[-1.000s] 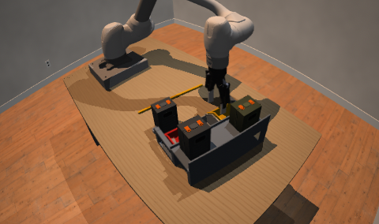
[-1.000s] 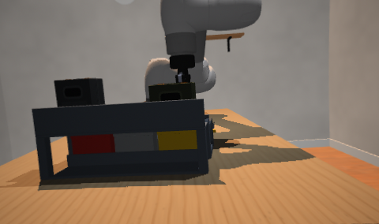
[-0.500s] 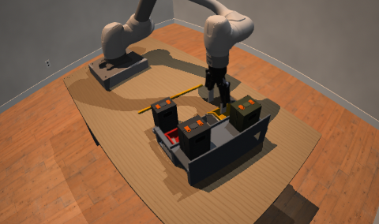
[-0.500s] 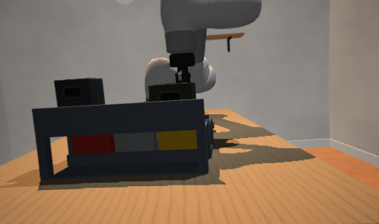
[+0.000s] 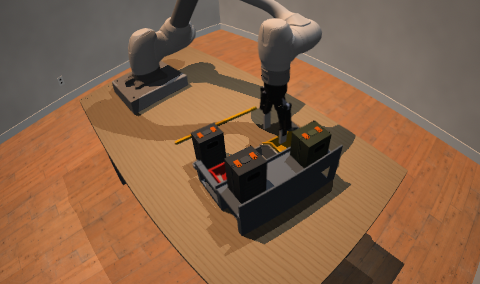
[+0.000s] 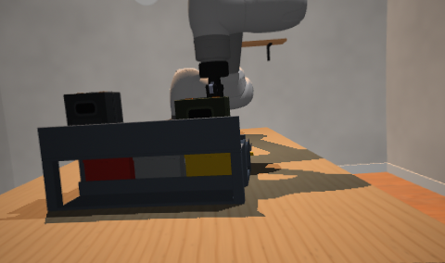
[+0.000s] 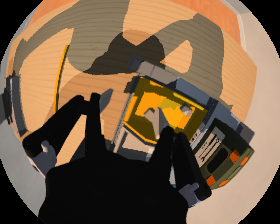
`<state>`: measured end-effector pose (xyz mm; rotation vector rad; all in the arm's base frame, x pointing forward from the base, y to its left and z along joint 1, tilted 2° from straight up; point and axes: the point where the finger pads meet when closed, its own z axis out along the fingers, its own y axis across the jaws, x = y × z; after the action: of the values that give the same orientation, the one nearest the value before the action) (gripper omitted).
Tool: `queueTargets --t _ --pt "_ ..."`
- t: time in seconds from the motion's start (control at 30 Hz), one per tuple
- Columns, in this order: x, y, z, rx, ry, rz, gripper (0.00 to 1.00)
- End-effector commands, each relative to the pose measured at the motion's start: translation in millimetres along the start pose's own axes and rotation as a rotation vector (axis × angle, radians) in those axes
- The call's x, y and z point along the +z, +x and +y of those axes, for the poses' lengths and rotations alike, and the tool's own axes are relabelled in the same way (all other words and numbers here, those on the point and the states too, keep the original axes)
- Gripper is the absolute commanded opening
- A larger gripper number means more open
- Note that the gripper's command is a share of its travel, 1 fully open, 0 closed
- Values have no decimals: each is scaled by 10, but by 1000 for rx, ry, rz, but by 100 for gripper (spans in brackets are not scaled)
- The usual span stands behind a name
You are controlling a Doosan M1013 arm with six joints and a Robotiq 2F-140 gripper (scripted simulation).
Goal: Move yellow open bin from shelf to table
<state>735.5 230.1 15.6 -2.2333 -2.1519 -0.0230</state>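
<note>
Wooden table top [image 5: 138, 150] sitting on orange plank floor [image 5: 48, 200], yellow open plastic bin [image 7: 152, 111] resting in dark shelf [image 5: 288, 192], black gripper [image 5: 277, 124] hovering at its 12 o'clock, jaws standing apart, gripping nothing.

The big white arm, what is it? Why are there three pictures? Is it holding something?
It is a robot arm with two black jaws for grabbing. One picture looks down from above, one looks low across the table, and the round one comes from a camera on the arm's wrist. On the wooden table stands a dark shelf holding three bins: red, grey and yellow. Three dark boxes sit on top. The jaws are open, right at the yellow bin, holding nothing yet.
</note>
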Motion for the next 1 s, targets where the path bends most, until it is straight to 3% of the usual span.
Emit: queueTargets --t 0.0,0.77,0.97 --pt "-2 0 0 0 0 0 57" --pt "-15 0 0 0 0 0 57" --pt "85 1 0 0 0 0 57"
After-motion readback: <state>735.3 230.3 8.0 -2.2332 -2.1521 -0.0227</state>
